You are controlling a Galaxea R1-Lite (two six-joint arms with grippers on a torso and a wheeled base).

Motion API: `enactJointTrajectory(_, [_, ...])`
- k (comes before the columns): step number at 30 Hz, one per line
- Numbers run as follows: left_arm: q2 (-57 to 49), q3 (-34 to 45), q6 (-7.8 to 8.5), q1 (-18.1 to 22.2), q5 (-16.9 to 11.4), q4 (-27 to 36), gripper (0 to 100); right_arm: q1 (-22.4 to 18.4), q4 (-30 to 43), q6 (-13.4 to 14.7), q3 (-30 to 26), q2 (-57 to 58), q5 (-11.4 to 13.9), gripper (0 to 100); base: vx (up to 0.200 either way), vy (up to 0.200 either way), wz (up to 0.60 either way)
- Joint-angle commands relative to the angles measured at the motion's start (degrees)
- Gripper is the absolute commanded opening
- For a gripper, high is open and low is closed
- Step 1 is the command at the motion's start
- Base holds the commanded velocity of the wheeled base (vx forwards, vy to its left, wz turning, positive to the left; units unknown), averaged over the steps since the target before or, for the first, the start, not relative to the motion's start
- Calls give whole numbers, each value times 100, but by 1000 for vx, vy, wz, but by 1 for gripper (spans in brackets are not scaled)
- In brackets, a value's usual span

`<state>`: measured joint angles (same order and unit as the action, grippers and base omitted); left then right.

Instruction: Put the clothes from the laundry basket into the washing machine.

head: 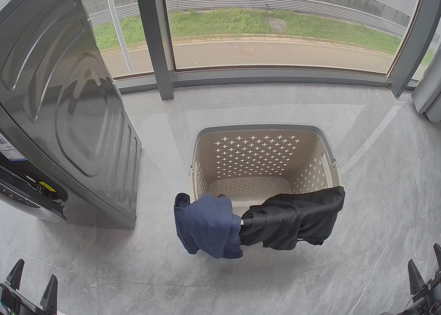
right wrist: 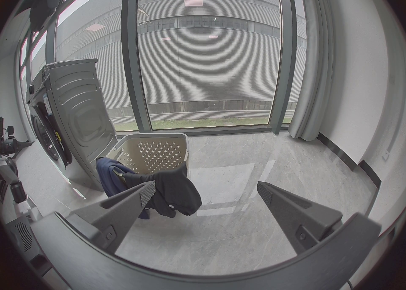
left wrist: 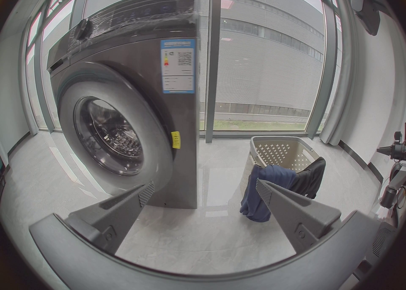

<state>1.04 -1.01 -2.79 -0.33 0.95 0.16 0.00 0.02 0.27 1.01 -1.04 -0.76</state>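
Frontally from left wrist, washing machine [left wrist: 127, 134], left tool [left wrist: 204, 186] and right tool [right wrist: 203, 187] gaping empty, clothes [head: 209, 231] over basket [head: 262, 128]

The perforated plastic laundry basket [head: 257, 150] is pale beige, its walls dotted with rows of small four-pointed star cut-outs, and its rim is light grey. Over its front edge hang a plain navy blue cloth garment [head: 209, 226] and a plain black cloth garment [head: 294, 219]. The front-loading metal washing machine [head: 69, 113] is dark gunmetal grey with a silvery drum [left wrist: 112, 136]. It carries a blue-and-white label [left wrist: 178, 65] and a small yellow sticker [left wrist: 175, 139]. The polished stone floor [head: 275, 274] is light grey with faint paler veining. The left gripper [left wrist: 204, 187] and right gripper [right wrist: 203, 187] have charcoal fingers [left wrist: 296, 212] with cross-hatched tips. The window frames [head: 154, 31] are dark grey, and the curtain [right wrist: 311, 92] is grey.
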Motion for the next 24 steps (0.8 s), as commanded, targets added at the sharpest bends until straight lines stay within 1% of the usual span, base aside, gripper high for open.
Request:
enactJointTrajectory(1, [-104,92,-2,-2,2,2,100,0,-2,0,-92,33,-4,100,0,200,0])
enactJointTrajectory(10, [-104,92,-2,-2,2,2,100,0,-2,0,-92,33,-4,100,0,0,0])
enactJointTrajectory(24, [-104,92,-2,-2,10,2,100,0,-2,0,-92,33,-4,100,-200,0,0])
